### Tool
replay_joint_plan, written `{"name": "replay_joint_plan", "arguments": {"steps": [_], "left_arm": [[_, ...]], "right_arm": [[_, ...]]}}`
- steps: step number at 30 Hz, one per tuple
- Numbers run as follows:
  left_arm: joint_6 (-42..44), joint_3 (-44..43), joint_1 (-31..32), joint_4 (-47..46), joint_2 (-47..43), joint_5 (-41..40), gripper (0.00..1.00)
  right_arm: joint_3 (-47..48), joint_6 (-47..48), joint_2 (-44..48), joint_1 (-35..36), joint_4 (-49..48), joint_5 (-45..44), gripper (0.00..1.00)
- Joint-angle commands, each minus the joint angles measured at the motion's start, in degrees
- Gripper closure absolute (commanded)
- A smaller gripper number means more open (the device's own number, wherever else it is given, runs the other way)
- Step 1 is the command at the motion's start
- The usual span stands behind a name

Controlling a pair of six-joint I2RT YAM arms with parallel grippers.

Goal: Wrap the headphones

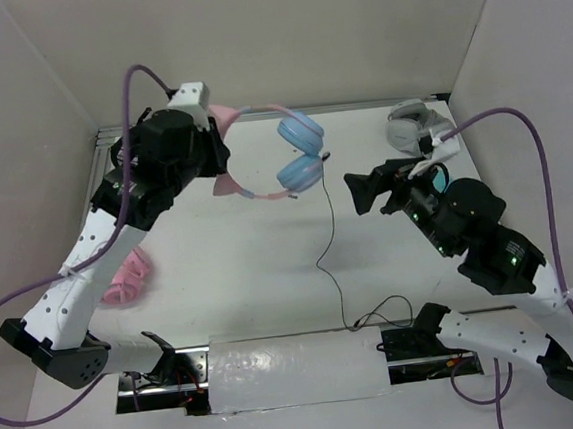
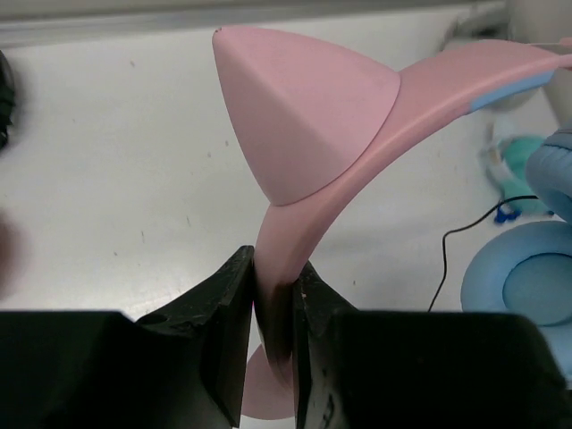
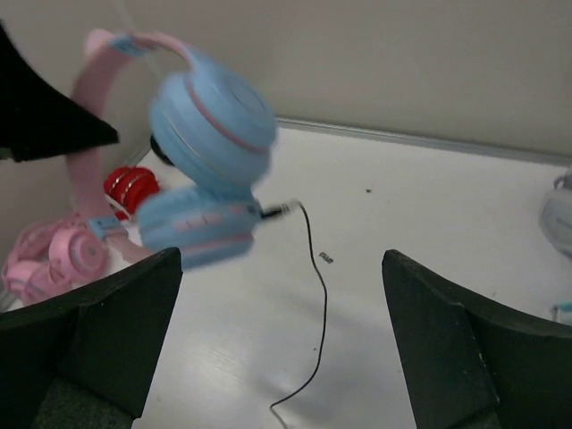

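Cable [image 1: 331, 241] tail trails on table [image 1: 253, 288] by the near edge, free for winding | right fingers [image 3: 107, 331] spread wide, empty, facing the ear cups | left fingers [image 2: 228, 313] clamped on pink headband, holding headphones [image 1: 296, 153] aloft over far table so the lead hangs | no legible writing

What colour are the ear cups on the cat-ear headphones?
Light blue ear cups, clearest in the right wrist view.
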State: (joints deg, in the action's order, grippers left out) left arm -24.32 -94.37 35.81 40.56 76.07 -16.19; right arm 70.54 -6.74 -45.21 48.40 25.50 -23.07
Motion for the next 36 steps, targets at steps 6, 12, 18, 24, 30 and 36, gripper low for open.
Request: {"name": "replay_joint_plan", "arguments": {"steps": [6,12,18,24,30,36], "left_arm": [[-3.19,-11.89,-5.23,-9.35,-1.8,5.81,1.0],[-3.9,-14.52,-5.4,-11.64,-2.08,8.45,1.0],[-3.63,-18.4,-5.49,-12.08,-1.89,10.82,1.0],[-4.34,-20.33,-5.49,-12.78,-2.68,13.81,1.0],[-5.21,-21.82,-5.4,-12.69,-2.16,14.52,1.0],[-5.65,-22.35,-5.49,-12.78,-1.81,14.0,1.0]], "right_arm": [[-20.23,-17.86,4.96,0.11,-0.33,-6.46,0.0],[-34.49,-11.11,3.65,-1.82,-15.99,4.74,0.0],[-40.83,-8.91,-3.03,-5.77,-24.35,6.19,0.0],[-44.52,-4.26,-8.47,-10.87,-35.32,18.3,0.0],[-45.59,-1.43,-17.88,-10.79,-46.85,26.92,0.0],[-44.52,-3.62,-25.54,-9.99,-51.05,27.38,0.21]]}}
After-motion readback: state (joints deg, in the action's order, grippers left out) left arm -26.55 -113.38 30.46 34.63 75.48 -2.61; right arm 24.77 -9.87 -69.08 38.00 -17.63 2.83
